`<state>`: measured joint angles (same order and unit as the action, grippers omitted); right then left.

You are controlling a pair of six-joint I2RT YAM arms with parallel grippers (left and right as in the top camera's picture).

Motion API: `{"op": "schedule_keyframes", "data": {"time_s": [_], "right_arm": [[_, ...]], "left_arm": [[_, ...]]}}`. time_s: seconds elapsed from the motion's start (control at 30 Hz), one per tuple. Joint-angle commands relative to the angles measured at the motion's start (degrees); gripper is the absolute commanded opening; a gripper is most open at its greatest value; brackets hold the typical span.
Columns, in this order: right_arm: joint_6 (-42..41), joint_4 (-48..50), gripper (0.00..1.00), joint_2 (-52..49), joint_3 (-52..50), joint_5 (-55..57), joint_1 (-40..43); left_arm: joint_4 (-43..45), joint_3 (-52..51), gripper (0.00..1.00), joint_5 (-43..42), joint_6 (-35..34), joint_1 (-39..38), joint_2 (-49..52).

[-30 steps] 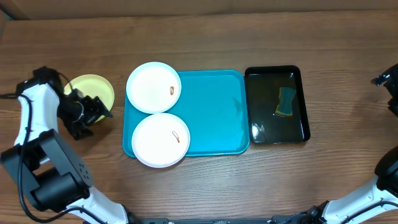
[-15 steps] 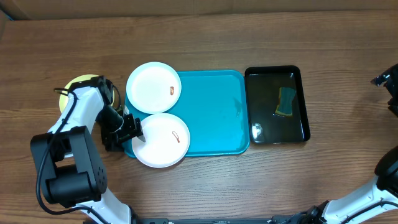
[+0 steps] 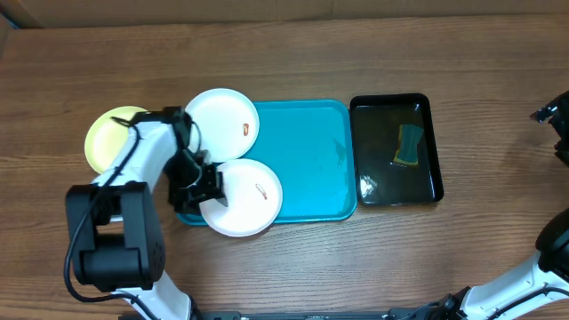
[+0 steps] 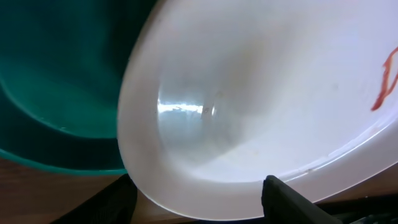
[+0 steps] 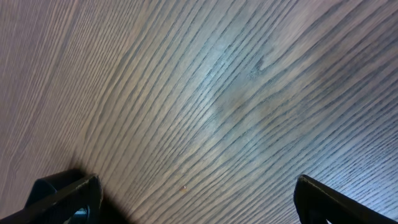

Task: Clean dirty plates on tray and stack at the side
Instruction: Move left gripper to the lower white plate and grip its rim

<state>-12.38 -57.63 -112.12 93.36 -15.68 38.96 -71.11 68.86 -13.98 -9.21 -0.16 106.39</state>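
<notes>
The turquoise tray (image 3: pixel 307 160) lies mid-table. One white plate (image 3: pixel 220 124) with a red smear rests over its back-left corner. A second smeared white plate (image 3: pixel 244 197) sits at its front-left, overhanging the rim. The lime-green rimmed plate (image 3: pixel 108 135) lies on the table left of the tray. My left gripper (image 3: pixel 203 185) is open at the near plate's left edge. In the left wrist view the plate's rim (image 4: pixel 249 124) lies between the spread fingers (image 4: pixel 199 202). My right gripper (image 3: pixel 558 120) is open and empty over bare wood (image 5: pixel 199 199) at the far right.
A glossy black tray (image 3: pixel 431 151) stands right of the turquoise tray, holding water and a green-and-yellow sponge (image 3: pixel 409 145). The left arm reaches over the tray's left edge between the green plate and the white plates.
My left gripper moved right from the green plate to the near white plate's edge. That plate has shifted a little to the right. The right arm has not moved.
</notes>
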Motion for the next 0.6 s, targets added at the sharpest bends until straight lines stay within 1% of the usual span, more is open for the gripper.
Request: {"op": "schedule_keyframes", "data": {"time_s": [0.0, 0.07, 0.2, 0.27, 0.4, 0.57], "right_arm": [[-0.31, 0.33, 1.0, 0.98, 0.79, -0.28, 0.0], [-0.31, 0.33, 1.0, 0.98, 0.79, -0.28, 0.0], [-0.31, 0.33, 1.0, 0.98, 0.79, -0.28, 0.0], [-0.31, 0.33, 1.0, 0.98, 0.79, -0.28, 0.0], [-0.31, 0.33, 1.0, 0.98, 0.79, -0.28, 0.0], [-0.31, 0.33, 1.0, 0.98, 0.79, -0.28, 0.0]], "left_arm": [[-0.02, 0.09, 0.66, -2.64, 0.42, -2.4, -0.92], [-0.02, 0.63, 0.66, -2.89, 0.2, -3.1, -1.18], [0.96, 1.51, 0.66, -8.5, 0.22, -3.56, -1.97], [1.25, 1.51, 0.66, -9.94, 0.17, -3.72, -2.08], [2.14, 1.51, 0.66, -9.88, -0.15, -4.7, -2.08], [4.42, 1.51, 0.65, -9.42, -3.78, -8.15, -2.08]]}}
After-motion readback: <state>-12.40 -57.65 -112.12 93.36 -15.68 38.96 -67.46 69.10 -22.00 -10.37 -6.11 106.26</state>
